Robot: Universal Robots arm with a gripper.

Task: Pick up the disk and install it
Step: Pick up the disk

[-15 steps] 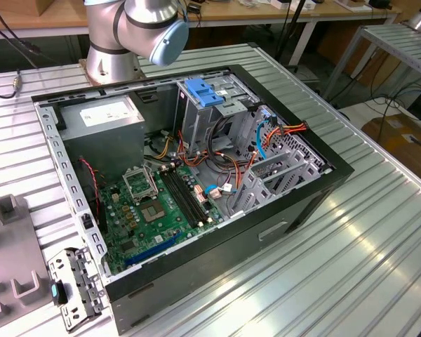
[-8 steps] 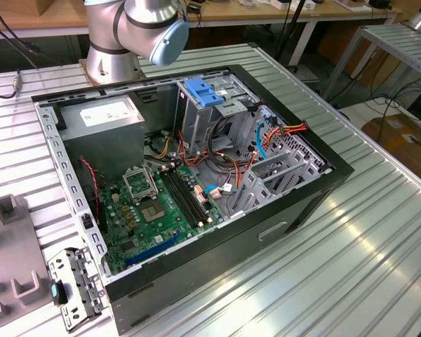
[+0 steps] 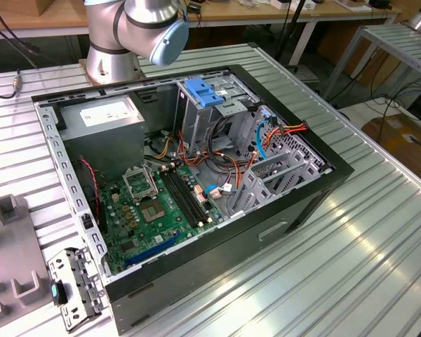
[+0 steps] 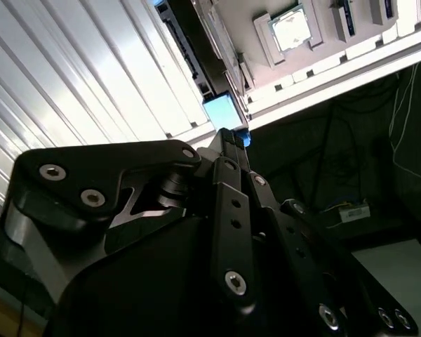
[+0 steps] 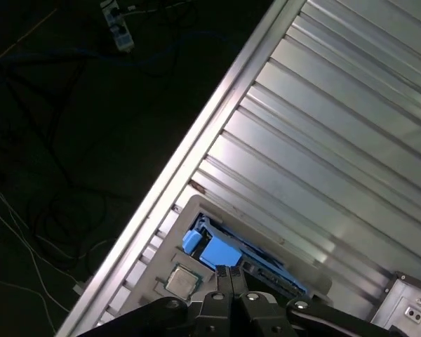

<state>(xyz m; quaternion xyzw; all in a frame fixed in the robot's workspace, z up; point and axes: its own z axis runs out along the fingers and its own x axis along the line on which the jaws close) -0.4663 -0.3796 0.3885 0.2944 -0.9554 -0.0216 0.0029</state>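
Blue-framed disk just beyond the closed jaws

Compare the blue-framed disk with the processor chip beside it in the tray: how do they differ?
The disk wears a bright blue frame; the processor chip is silvery metal. The disk is clearly the larger, an oblong, while the chip is a small square. The disk lies right by the tips of the gripper; the chip sits off to one side. The chip lies flat in the grey tray, while the disk stands on its edge.

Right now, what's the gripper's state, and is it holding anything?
Gripper: fingers shut together, tips close to the disk; they do not pinch its blue frame.
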